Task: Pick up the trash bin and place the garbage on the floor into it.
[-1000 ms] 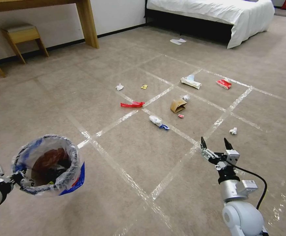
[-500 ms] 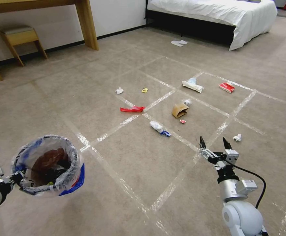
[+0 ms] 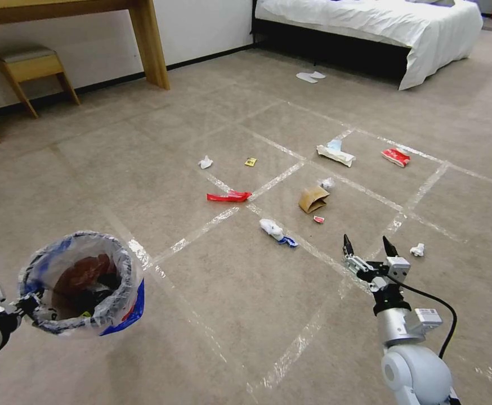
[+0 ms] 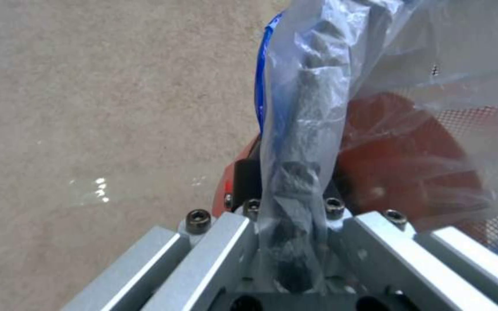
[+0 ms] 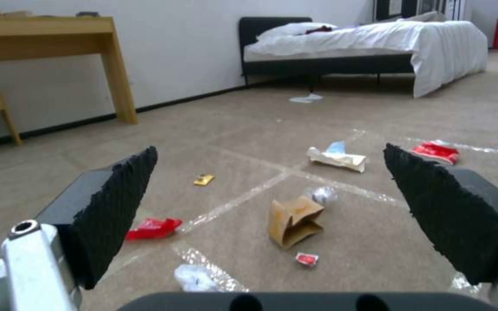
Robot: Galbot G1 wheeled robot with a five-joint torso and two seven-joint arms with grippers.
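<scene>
We note the left tool (image 3: 23,306) pinching the rim of the small round dark mesh trash bin lined with crinkly clear plastic (image 3: 83,284), held above the beige carpeted floor (image 3: 144,146). The right tool (image 3: 370,247) hangs spread and empty over the clear tape lines (image 3: 268,183). Beyond it lie the garbage: a brown paper bag (image 3: 312,198), a red wrapper strip (image 3: 228,196), a white-and-blue mask (image 3: 277,231), a white packet (image 3: 336,154), a red-white packet (image 3: 396,157) and a crumpled white tissue (image 3: 417,250).
</scene>
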